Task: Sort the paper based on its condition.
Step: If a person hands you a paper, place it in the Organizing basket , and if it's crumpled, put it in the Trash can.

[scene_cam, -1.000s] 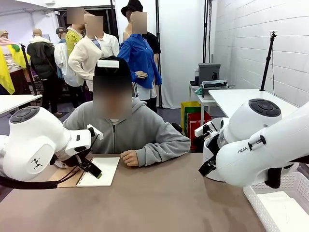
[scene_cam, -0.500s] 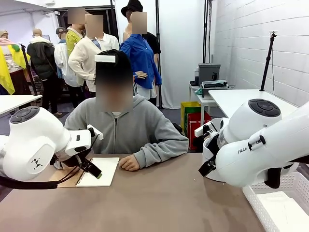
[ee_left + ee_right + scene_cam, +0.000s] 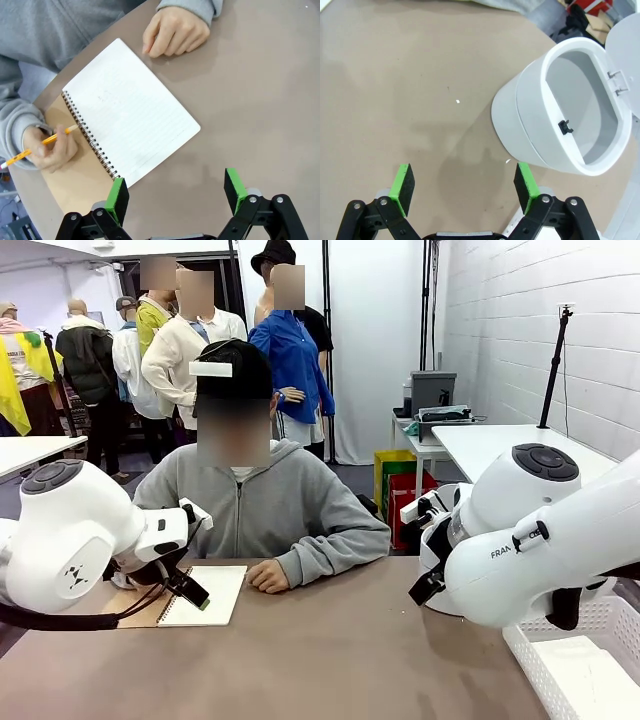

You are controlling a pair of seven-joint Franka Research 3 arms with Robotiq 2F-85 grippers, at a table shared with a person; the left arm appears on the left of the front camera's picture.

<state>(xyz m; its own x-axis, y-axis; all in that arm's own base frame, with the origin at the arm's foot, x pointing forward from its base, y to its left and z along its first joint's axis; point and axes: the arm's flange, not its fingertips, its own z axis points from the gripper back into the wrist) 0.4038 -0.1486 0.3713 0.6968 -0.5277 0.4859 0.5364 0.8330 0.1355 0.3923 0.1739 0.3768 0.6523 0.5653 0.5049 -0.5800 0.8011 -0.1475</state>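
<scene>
— Hardly anything has shifted in the last second. The person [image 3: 265,510] at the far side has leaned their head a touch to the left, and the two white arms sit as they were.

— What's on the table [image 3: 390,70]?

— It has a brown top with a couple of tiny white flecks [image 3: 457,101]. At the far left an open spiral notebook [image 3: 127,117] lies flat with a blank lined page up and its brown cover folded out beside it. One hand [image 3: 52,150] rests at that cover's edge holding a yellow pencil [image 3: 47,141]. The other hand [image 3: 175,30] sits curled just past the page's far corner.

— And the grippers?

— The left gripper [image 3: 175,187] hangs over the table by the notebook's near corner, jaws spread wide and empty. The right gripper [image 3: 464,182] is just as wide apart and empty, over brown tabletop beside a white bin [image 3: 540,115] with its hinged lid tipped open.

— The paper to sort?

— Can't tell for sure. A white mesh basket [image 3: 560,665] stands at the near right corner. Its floor looks pale and flat, but whether that's a sheet or plastic I can't say.

— The room?

— There's a white brick wall [image 3: 540,330] on the right and another white table [image 3: 500,445] farther back.
</scene>
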